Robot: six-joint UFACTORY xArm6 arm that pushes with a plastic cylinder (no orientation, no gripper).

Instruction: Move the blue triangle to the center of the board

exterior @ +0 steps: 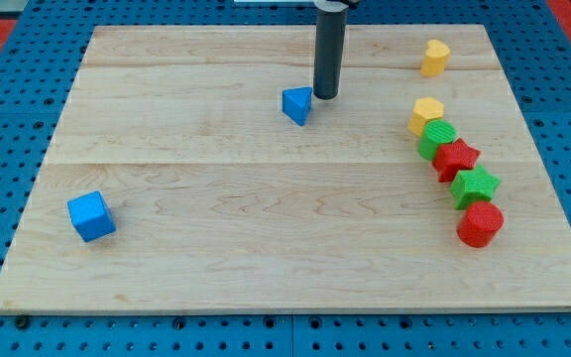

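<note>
Starting at the lower left of the frame, you are seeing a blue cube (91, 216) sitting alone, well apart from everything else on the board (246, 258). Moving right, the blue triangle (297, 104) is lying in the upper middle, a little above the board's centre. Your tip (325, 96) is standing just beside it on its right, touching or nearly so; I cannot tell which. The rod has nothing to clench, so it is holding nothing and can only push. The triangle is looking like a small, stiff, light block that is likely to slide easily on the smooth wood, and its slanted faces may be letting it twist away, so you are best pressing squarely on its upper flat side to send it down toward the centre. Further right, a yellow block (435, 57) is sitting near the top, and below it a chain is running downward: yellow (426, 114), green (438, 139), red star (456, 159), green star (476, 185), red cylinder (480, 224).
</note>
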